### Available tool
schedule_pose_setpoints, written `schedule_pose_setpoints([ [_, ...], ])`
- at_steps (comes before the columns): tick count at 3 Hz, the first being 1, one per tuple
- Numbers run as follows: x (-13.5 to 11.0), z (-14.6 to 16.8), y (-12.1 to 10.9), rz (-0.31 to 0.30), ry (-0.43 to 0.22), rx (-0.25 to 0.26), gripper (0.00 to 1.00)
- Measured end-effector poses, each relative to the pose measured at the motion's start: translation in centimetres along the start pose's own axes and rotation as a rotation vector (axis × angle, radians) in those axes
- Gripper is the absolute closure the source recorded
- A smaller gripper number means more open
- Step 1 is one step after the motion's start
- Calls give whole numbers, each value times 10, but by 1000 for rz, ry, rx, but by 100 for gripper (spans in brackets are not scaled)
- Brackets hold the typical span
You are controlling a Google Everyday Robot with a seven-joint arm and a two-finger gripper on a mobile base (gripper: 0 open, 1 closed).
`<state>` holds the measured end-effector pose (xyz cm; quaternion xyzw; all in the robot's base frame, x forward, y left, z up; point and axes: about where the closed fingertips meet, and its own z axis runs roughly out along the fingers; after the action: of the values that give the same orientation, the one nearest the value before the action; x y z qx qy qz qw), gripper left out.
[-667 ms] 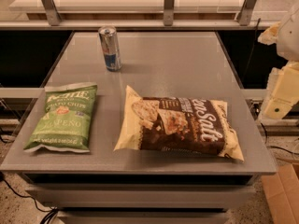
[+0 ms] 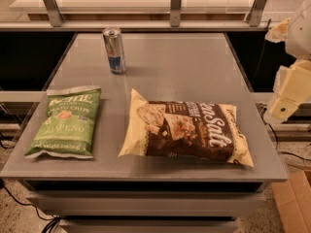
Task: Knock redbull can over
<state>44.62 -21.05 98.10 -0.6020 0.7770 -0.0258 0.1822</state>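
Camera view showed the redbull can (image 2: 114,50) standing upright, long axis vertical, near the far left corner of the table (image 2: 194,67). The gripper (image 2: 286,98) hung beyond the table's right edge, well apart from the can. It was open.

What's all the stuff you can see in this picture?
redbull can: one, silver and blue, standing upright at the table's far left
green chip bag: one, green, lying flat at the near left
brown chip bag: one, brown and yellow, lying flat at the near middle and right
table: one, grey, filling the middle of the view
railing posts: three, grey, behind the table
cardboard box: one, brown, on the floor at the bottom right
robot arm: one, cream, at the right edge of the view
gripper: one, cream, beyond the table's right edge, far from the can
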Motion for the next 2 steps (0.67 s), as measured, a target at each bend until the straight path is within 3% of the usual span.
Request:
schedule_pose_setpoints([
  [2, -65, 19, -29, -89, -189, -16, 0],
])
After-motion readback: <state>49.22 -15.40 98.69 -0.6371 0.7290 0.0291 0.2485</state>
